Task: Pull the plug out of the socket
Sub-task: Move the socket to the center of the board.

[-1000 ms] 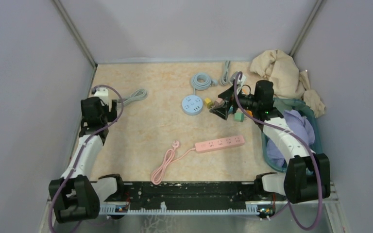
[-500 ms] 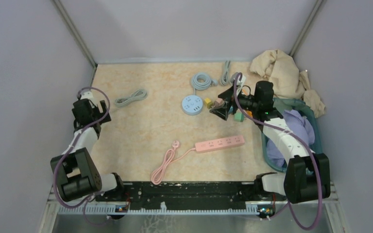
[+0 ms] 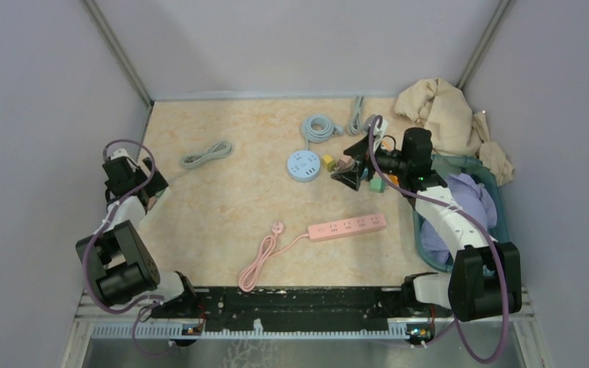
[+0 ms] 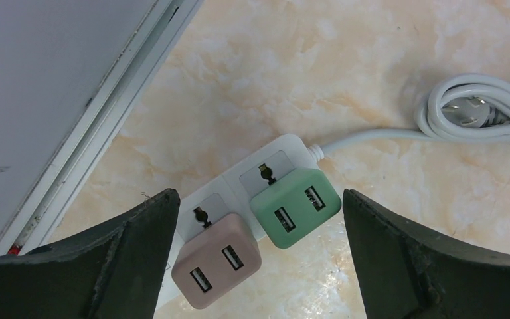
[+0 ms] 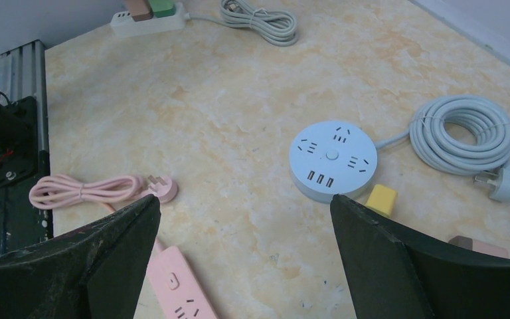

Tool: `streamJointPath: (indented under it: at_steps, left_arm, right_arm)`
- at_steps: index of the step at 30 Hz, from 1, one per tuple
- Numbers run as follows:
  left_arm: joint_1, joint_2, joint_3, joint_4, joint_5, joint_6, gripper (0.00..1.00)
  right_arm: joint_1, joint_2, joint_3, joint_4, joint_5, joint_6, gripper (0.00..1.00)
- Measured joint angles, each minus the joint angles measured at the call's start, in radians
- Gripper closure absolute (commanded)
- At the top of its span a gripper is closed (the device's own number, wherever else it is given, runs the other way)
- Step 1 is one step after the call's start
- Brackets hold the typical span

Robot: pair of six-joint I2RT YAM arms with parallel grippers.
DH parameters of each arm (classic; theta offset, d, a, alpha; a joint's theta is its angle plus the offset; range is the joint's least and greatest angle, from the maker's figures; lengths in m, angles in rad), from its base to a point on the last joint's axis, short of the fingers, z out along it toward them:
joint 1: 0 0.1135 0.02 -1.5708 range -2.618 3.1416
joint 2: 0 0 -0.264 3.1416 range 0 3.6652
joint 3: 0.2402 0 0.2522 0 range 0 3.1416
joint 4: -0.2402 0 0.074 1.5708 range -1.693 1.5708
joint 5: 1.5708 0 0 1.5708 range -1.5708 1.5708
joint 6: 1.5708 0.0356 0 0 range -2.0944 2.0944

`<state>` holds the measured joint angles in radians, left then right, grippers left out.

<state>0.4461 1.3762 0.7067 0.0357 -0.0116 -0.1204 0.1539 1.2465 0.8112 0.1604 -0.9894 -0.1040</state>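
A white power strip [image 4: 282, 147] lies by the left wall rail, with a green plug [image 4: 295, 206] and a pink plug [image 4: 217, 259] seated in it side by side. My left gripper [image 4: 257, 194] is open above them, one finger on each side, touching neither. In the top view the left gripper [image 3: 144, 190] sits at the left wall and hides the strip. The strip also shows far off in the right wrist view [image 5: 147, 14]. My right gripper [image 5: 244, 199] is open and empty over bare table near the round blue socket [image 5: 333, 159].
The strip's white cord [image 4: 478, 116] is coiled to its right. A pink power strip [image 3: 347, 226] with its cord [image 3: 261, 257] lies mid-table. A grey cable coil [image 3: 320, 127], a yellow cube [image 5: 381, 198], a teal basket [image 3: 500, 201] of clothes and a beige cloth [image 3: 441, 107] are on the right.
My left arm has folded back and its gripper has moved left, close to the left wall. The right arm has not moved.
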Motion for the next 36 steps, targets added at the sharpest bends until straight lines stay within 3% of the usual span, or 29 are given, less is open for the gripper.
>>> streamJointPath:
  at_steps: [15, 21, 29, 36]
  left_arm:
    - [0.005, -0.003, 0.005, -0.077, 0.072, -0.175, 0.21]
    - [-0.01, -0.019, 0.008, -0.158, 0.148, -0.227, 0.22]
    - [-0.081, -0.029, 0.006, -0.235, 0.1, -0.242, 0.22]
    - [-0.115, -0.03, 0.012, -0.266, 0.018, -0.215, 0.36]
  right_arm:
    - [0.0, 0.006, 0.0, 0.001, -0.004, -0.006, 0.02]
    - [0.0, 0.008, 0.0, 0.001, -0.005, -0.009, 0.02]
    - [0.0, 0.008, 0.0, 0.0, -0.008, -0.014, 0.02]
    - [0.0, 0.008, 0.0, 0.0, -0.009, -0.02, 0.02]
